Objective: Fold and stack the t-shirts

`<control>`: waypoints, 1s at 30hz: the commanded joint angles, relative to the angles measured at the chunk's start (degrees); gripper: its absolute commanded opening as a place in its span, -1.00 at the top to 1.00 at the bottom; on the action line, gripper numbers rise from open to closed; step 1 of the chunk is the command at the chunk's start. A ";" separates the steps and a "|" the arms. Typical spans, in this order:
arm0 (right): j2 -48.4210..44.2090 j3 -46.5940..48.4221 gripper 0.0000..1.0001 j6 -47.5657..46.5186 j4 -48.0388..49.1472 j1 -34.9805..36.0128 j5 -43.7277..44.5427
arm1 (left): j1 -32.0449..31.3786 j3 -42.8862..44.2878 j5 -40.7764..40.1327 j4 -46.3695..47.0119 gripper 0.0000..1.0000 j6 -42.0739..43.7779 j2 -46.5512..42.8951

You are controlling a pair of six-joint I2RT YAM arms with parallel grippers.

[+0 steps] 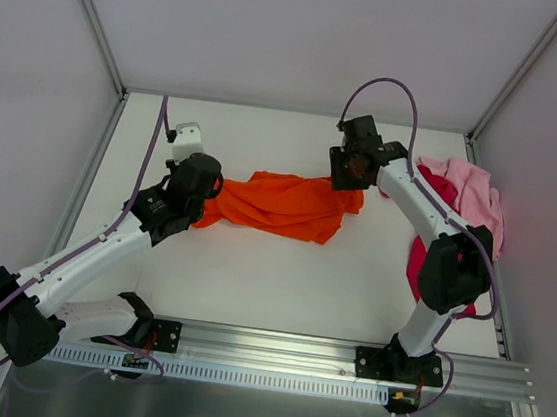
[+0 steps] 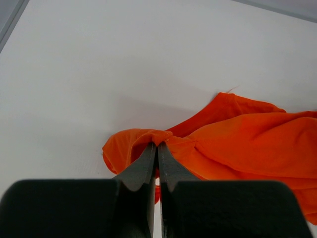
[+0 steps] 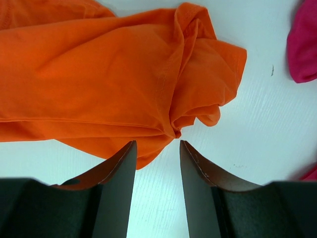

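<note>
The orange t-shirt (image 1: 284,204) lies crumpled and stretched across the middle of the table. My left gripper (image 1: 205,182) is shut on its left end; in the left wrist view (image 2: 157,145) the fingertips pinch an orange fold (image 2: 148,136). My right gripper (image 1: 350,176) is open over the shirt's right end; in the right wrist view (image 3: 156,144) the cloth (image 3: 99,74) lies just beyond the fingertips, not between them. The pink t-shirt (image 1: 472,190) and the magenta t-shirt (image 1: 420,255) lie heaped at the right, partly behind my right arm.
White walls with metal frame posts close the table on the left, back and right. A metal rail (image 1: 292,356) runs along the near edge with both arm bases on it. A magenta edge shows in the right wrist view (image 3: 303,49).
</note>
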 commanded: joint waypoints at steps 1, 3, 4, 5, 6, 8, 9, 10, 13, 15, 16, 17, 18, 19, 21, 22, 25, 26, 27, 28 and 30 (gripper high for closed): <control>-1.28 -1.71 0.12 -0.23 1.22 0.39 -1.28 | 0.21 -0.33 -0.04 1.31 1.00 -0.60 -0.21; -0.58 -2.23 0.14 -0.15 1.75 0.48 -1.72 | 0.30 -0.33 -0.13 1.23 1.00 -0.69 -0.21; -0.40 -2.41 0.14 -0.23 2.19 0.48 -1.72 | 0.30 -0.33 -0.13 1.23 1.00 -0.69 -0.29; -0.13 -2.67 0.14 -0.23 2.54 0.48 -1.89 | 0.21 -0.51 -0.13 1.23 1.00 -0.69 -0.38; 0.30 -2.76 0.13 -0.15 2.81 0.39 -1.63 | 0.30 -0.60 -0.13 1.14 1.00 -0.77 -0.47; 0.75 -2.85 0.14 -0.15 3.07 0.48 -1.81 | 0.21 -0.68 -0.04 1.31 1.00 -0.77 -0.47; 1.18 -3.02 0.14 -0.06 3.51 0.48 -2.24 | 0.30 -0.60 0.04 1.40 1.00 -0.86 -0.30; 1.45 -3.03 0.14 0.03 3.60 0.48 -2.33 | 0.30 -0.60 0.22 1.49 1.00 -0.77 -0.03; 2.50 -2.68 0.15 -0.06 3.69 0.39 -1.90 | 0.21 -0.60 -0.13 1.40 1.00 -0.77 0.23; 3.12 -2.67 0.15 -0.15 3.69 0.31 -1.63 | 0.21 -0.60 -0.04 1.40 1.00 -0.77 0.06; 3.29 -2.67 0.15 -0.15 3.78 0.39 -1.72 | 0.21 -0.68 -0.04 1.40 1.00 -0.77 -0.12; 3.56 -2.67 0.15 0.03 3.78 0.39 -1.81 | 0.30 -0.68 0.04 1.40 1.00 -0.77 -0.12; 3.65 -3.02 0.15 0.12 4.21 0.39 -1.81 | 0.30 -0.68 -0.04 1.32 1.00 -0.77 -0.21; 4.00 -3.11 0.15 0.20 4.39 0.39 -1.81 | 0.30 -0.68 -0.04 1.31 1.00 -0.77 -0.29; 4.52 -3.03 0.15 0.29 4.48 0.39 -1.72 | 0.30 -0.68 -0.04 1.23 1.00 -0.77 -0.47; 5.14 -2.85 0.16 0.21 4.39 0.39 -1.46 | 0.21 -0.60 -0.04 1.14 1.00 -0.69 -0.56; 5.58 -2.67 0.16 0.03 4.39 0.31 -1.02 | 0.21 -0.69 -0.13 1.14 1.00 -0.69 -0.91; 5.67 -2.67 0.16 0.12 4.39 0.22 -1.10 | 0.30 -0.68 -0.13 1.14 1.00 -0.69 -1.00; 5.67 -2.67 0.16 0.12 4.48 0.13 -1.10 | 0.21 -0.77 -0.13 1.23 1.00 -0.69 -1.00; 5.76 -2.67 0.16 0.12 4.39 0.04 -1.10 | 0.21 -0.77 -0.04 1.23 1.00 -0.69 -1.00; 6.02 -2.76 0.16 0.12 4.57 -0.05 -1.10 | 0.21 -0.77 -0.13 1.14 1.00 -0.69 -1.00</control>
